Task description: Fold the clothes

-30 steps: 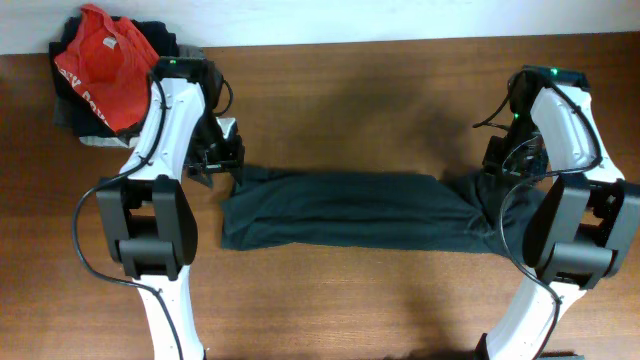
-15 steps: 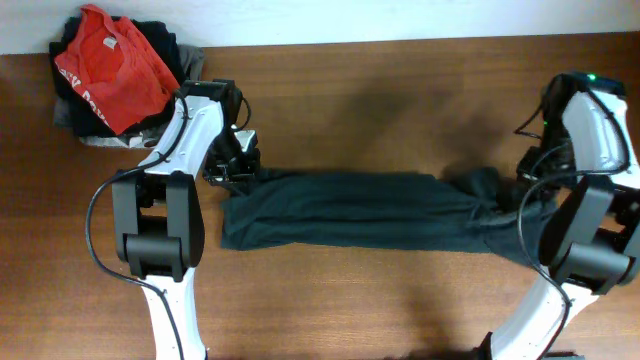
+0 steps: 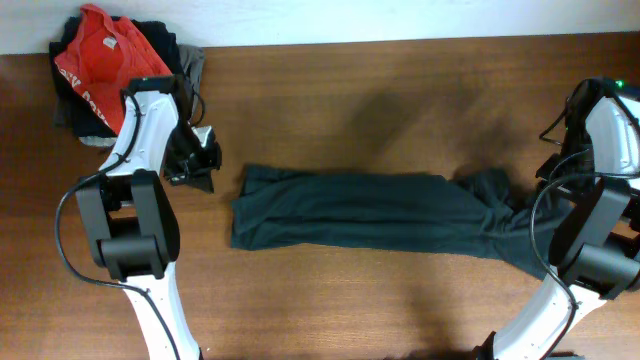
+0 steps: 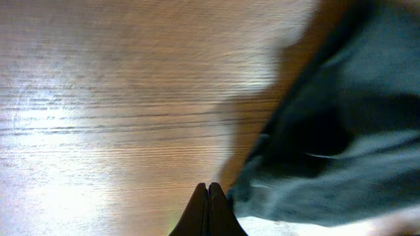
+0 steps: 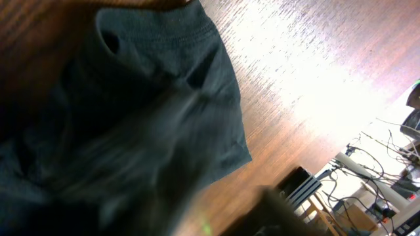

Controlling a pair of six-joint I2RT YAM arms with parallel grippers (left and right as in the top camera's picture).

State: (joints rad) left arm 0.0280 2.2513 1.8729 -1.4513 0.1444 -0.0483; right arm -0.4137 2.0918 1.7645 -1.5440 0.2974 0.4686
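The clothes (image 3: 380, 212) are one dark charcoal garment lying as a long, wrinkled band across the middle of the table, its right end bunched and trailing under my right arm. My left gripper (image 3: 197, 166) hovers over bare wood just left of the garment's left end, apart from it. In the left wrist view its fingers (image 4: 209, 200) are pressed together with nothing between them, and the garment's edge (image 4: 328, 151) lies to their right. My right gripper (image 5: 226, 219) is blurred above the garment's right end (image 5: 131, 118); wood shows between its jaws, so it is open and empty.
A pile with a red T-shirt (image 3: 105, 62) on top of dark and grey garments sits at the back left corner. The right wrist view shows the table's edge, and beyond it a stand (image 5: 303, 187) and cables (image 5: 387, 147).
My left gripper has shut and drawn away to the left, off the garment's left end. My right arm has swung out to the right and its jaws have come apart, leaving the cloth on the table.
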